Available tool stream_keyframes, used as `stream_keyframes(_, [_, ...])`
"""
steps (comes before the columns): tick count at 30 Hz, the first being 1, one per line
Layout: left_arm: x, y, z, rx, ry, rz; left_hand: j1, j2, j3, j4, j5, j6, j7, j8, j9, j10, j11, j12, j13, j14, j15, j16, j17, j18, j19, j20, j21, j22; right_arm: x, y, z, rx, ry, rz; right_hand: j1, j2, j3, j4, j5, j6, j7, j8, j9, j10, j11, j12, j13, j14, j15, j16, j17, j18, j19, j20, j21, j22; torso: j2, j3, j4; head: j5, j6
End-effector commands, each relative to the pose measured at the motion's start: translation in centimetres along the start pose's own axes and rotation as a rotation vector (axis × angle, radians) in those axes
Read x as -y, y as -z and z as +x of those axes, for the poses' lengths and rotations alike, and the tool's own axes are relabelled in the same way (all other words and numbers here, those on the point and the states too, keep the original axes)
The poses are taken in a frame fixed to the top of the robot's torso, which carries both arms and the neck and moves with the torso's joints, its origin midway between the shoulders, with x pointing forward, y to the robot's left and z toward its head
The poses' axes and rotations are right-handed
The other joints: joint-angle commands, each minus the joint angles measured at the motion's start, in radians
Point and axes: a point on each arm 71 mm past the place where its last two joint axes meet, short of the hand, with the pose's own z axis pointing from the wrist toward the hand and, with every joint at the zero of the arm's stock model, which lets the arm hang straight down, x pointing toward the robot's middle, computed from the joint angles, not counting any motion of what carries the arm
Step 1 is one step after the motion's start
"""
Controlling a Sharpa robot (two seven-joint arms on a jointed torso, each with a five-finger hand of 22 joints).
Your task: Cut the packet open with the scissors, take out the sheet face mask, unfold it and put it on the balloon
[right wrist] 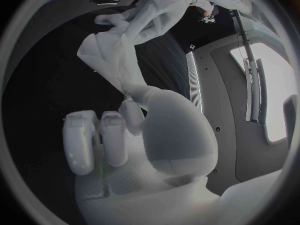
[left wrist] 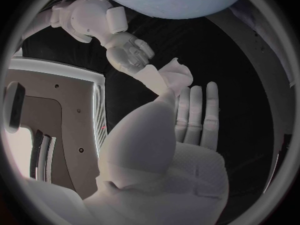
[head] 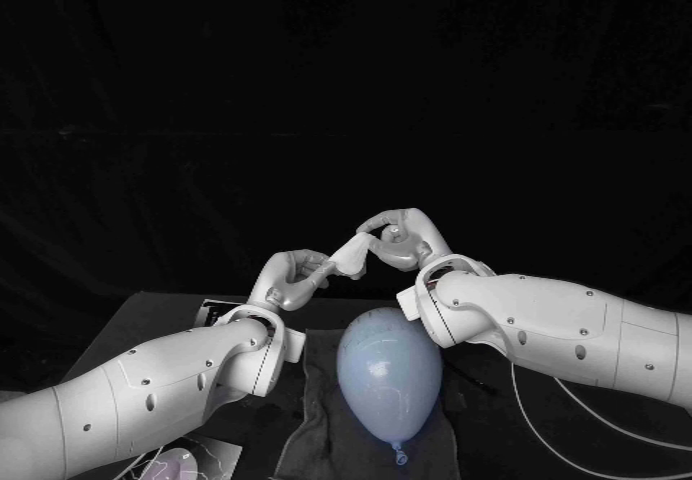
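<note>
I count 1 sheet mask (head: pixel 351 256), gripped by left hand (head: pixel 293 279) & right hand (head: pixel 405 241), 1 balloon (head: pixel 389 375), 1 dark cloth (head: pixel 309 442), blk table (head: pixel 139 326).

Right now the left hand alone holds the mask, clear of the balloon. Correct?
No, both hands hold it. The head view shows the mask stretched between the left hand and the right hand, clear of the balloon.
</note>
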Motion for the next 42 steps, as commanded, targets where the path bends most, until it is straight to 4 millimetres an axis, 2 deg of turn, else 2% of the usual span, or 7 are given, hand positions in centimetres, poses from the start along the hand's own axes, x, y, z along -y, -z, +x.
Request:
stream_keyframes(1, [0.5,0.1,0.5,-0.067,0.064,0.030,-0.041,-0.030,0.079,-0.003,0.005,0.005,0.000,0.011,-0.003,0.003,0.007,-0.007,-0.010,-0.011,0.009,0.000,-0.005,0.008,-0.020,0.002,0.009,0.007,0.3,-0.3,0.1,-0.038,0.068,0.020,-0.010,0.001,0.008,0.000,0.002,0.007,-0.003,0.004,0.009,0.016,-0.008,-0.001,0.039,0.106,-0.007,0.003,0.263,-0.006,0.107,-0.006,0.006,0.263,0.000,-0.0004,0.0005,-0.001,0.000])
stream_keyframes(9, [1.4,0.4,0.1,-0.137,0.097,0.045,-0.125,-0.086,0.208,-0.006,0.004,0.013,0.001,0.045,0.003,0.002,0.008,-0.009,-0.020,-0.024,0.012,0.014,-0.010,0.010,-0.043,0.015,0.020,0.015,1.2,-0.7,0.6,-0.144,0.181,0.072,-0.016,-0.003,0.010,0.000,0.000,0.006,-0.002,0.005,0.008,0.014,-0.007,-0.003,0.038,0.106,-0.007,0.003,0.263,-0.006,0.107,-0.006,0.006,0.263,0.000,0.0000,0.0001,-0.002,-0.004])
stream_keyframes(25, [1.8,-0.4,-1.1,-0.208,0.118,-0.049,-0.258,-0.127,0.269,-0.004,0.004,0.030,-0.028,0.147,0.070,0.041,-0.019,0.076,0.024,0.001,-0.016,0.133,0.037,0.014,-0.005,0.005,0.068,0.039,1.2,-0.2,1.1,-0.255,0.347,0.017,-0.039,-0.021,-0.001,-0.002,-0.032,-0.018,0.003,0.001,0.006,-0.009,-0.002,-0.045,0.012,0.106,-0.003,0.003,0.263,0.000,0.094,-0.003,-0.020,0.254,0.000,0.0003,-0.0004,-0.001,-0.008])
stream_keyframes(29, [1.7,-0.5,-1.1,-0.240,0.128,-0.076,-0.261,-0.137,0.278,-0.009,0.004,0.031,-0.034,0.154,0.075,0.034,-0.020,0.088,0.034,-0.010,-0.018,0.149,0.045,0.011,-0.011,0.004,0.074,0.044,1.1,-0.3,0.9,-0.243,0.370,-0.032,-0.087,-0.097,-0.079,0.012,-0.015,-0.080,0.031,-0.043,-0.017,-0.150,0.022,-0.262,-0.116,0.079,0.018,-0.065,0.199,0.027,0.035,0.011,-0.134,0.216,0.001,0.0001,-0.0007,-0.001,-0.007])
stream_keyframes(31, [1.8,-0.5,-1.0,-0.258,0.135,-0.088,-0.262,-0.141,0.290,-0.011,0.004,0.032,-0.036,0.158,0.078,0.022,-0.017,0.093,0.039,-0.037,-0.013,0.152,0.049,0.007,-0.028,0.008,0.072,0.045,1.1,-0.3,0.9,-0.247,0.388,-0.053,-0.087,-0.125,-0.104,0.017,-0.016,-0.120,0.055,-0.083,-0.038,-0.311,0.046,-0.498,-0.269,0.016,0.039,-0.182,0.097,0.065,-0.065,0.030,-0.314,0.155,0.001,-0.0002,-0.0010,-0.001,-0.007])
stream_keyframes(36, [1.9,-0.6,-1.1,-0.287,0.174,-0.124,-0.268,-0.155,0.335,-0.023,0.005,0.032,-0.029,0.171,0.088,-0.004,-0.006,0.094,0.047,-0.136,0.007,0.130,0.040,-0.007,-0.108,0.029,0.032,0.029,1.3,-0.3,0.9,-0.296,0.468,-0.077,-0.057,-0.153,-0.135,0.015,-0.039,-0.187,0.086,-0.131,-0.064,-0.400,0.077,-0.591,-0.370,-0.119,0.071,-0.345,-0.045,0.117,-0.230,0.063,-0.601,0.051,0.001,0.0000,-0.0005,0.002,-0.009])
stream_keyframes(42, [2.0,-0.9,-1.7,-0.274,0.236,-0.172,-0.286,-0.169,0.391,-0.050,0.005,0.033,-0.024,0.189,0.103,-0.002,-0.010,0.100,0.054,-0.162,0.009,0.127,0.031,-0.004,-0.130,0.039,0.014,0.020,1.9,0.0,1.0,-0.383,0.568,-0.091,-0.018,-0.162,-0.157,0.011,-0.041,-0.226,0.105,-0.135,-0.069,-0.457,0.100,-0.659,-0.478,-0.294,0.095,-0.487,-0.189,0.154,-0.364,0.089,-0.834,-0.040,0.000,0.0003,-0.0004,0.005,-0.011])
